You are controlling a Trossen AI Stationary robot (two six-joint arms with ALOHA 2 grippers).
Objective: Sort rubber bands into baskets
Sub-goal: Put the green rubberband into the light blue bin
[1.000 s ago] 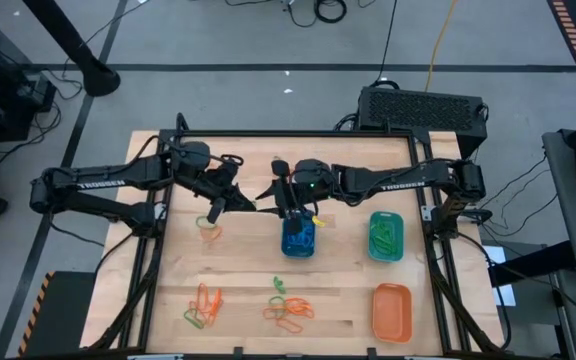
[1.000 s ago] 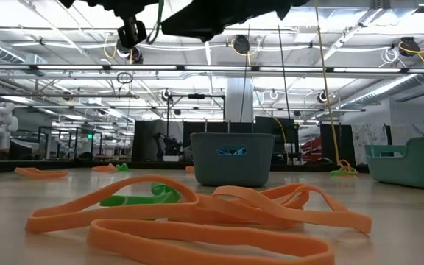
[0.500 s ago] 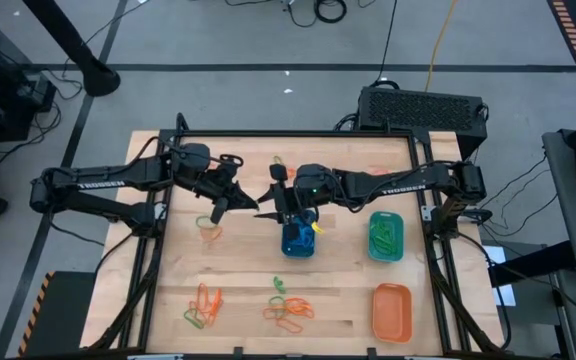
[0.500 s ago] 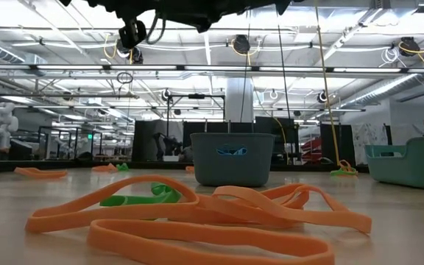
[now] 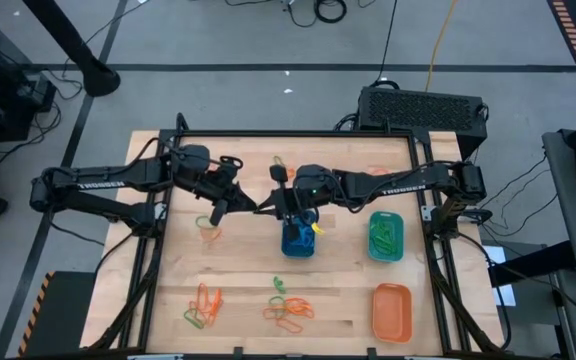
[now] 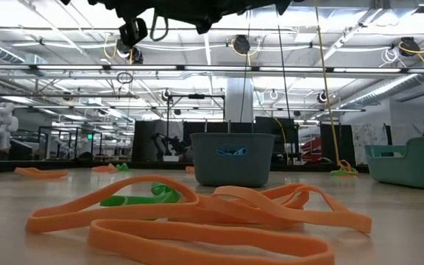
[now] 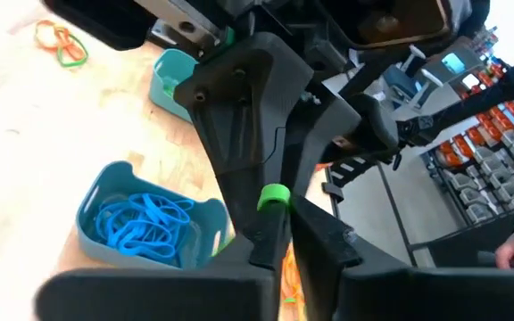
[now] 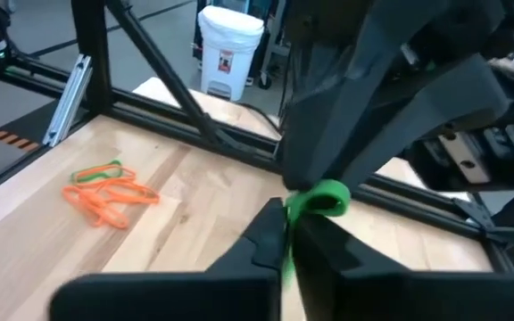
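Green, thin and stretchy, a rubber band (image 8: 327, 198) was pinched between both sets of jaws, left gripper (image 5: 230, 205) meeting right gripper (image 5: 268, 203) above the wooden worktop (image 5: 238, 270) beside the small blue plastic basket (image 5: 298, 243). Light and limp, it probably needs a firm pinch across its strand.

Two dark arms, white lettering, black fingers (image 8: 270, 234)

Orange rubber bands (image 6: 219, 213) up close (one green), blue basket (image 6: 232, 158) behind

Blue bands (image 7: 141, 230) — in blue basket (image 7: 101, 192)
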